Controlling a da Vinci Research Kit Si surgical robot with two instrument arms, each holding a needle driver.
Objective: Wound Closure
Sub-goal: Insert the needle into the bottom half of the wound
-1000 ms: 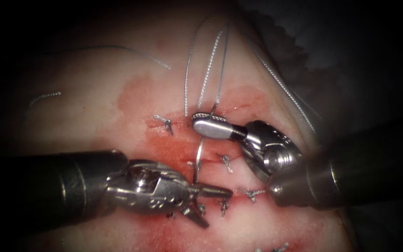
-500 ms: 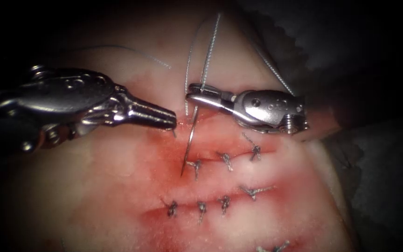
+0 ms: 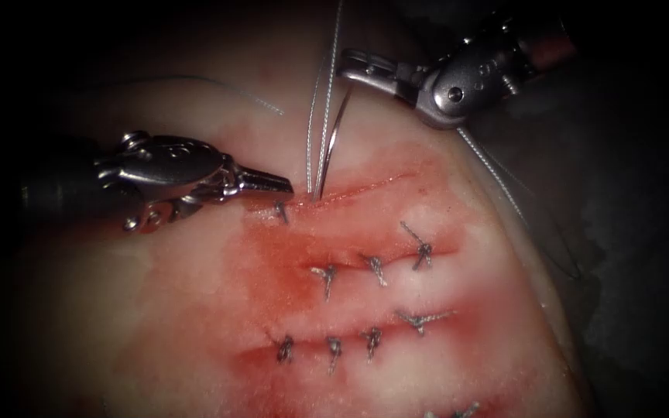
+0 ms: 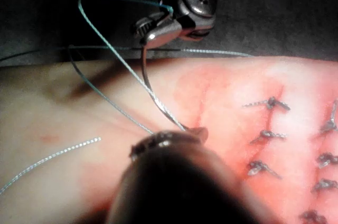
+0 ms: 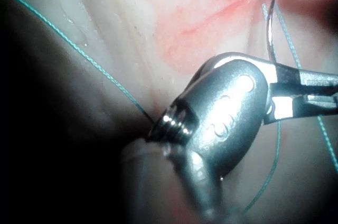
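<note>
The tissue [image 3: 195, 310], a pale slab of pork belly stained with red fluid [image 3: 288, 263], takes up most of what I see through the endoscope. My landmark is the open cut [image 3: 358, 188], the topmost red line on it. Below the cut run two closed rows carrying knotted stitches [image 3: 373, 267], and one more knot [image 3: 280, 209] sits at the cut's left end.

My left tool [image 3: 276, 184] comes in level from the left of the cut, its jaws closed to a point just beside that end and just above the knot. I see nothing between them. In the left wrist view the same tip [image 4: 198, 134] rests at the tissue surface where the needle's point comes down.

My right tool [image 3: 354, 66] sits above the cut and slightly to its right, lifted off the tissue. Its jaws are clamped on the curved needle [image 3: 333, 135] at its upper, trailing end. From there the needle arcs down to the cut, its point at the cut's line near the left end. I cannot tell whether the point is in the tissue or only touching it. The right wrist view shows the jaws [image 5: 311, 94] pinched across the needle [image 5: 270, 28] in the same way.

The thread [image 3: 320, 101] rises from the cut beside the needle, and another length [image 3: 497, 178] trails down the tissue's right flank, right of the cut.
</note>
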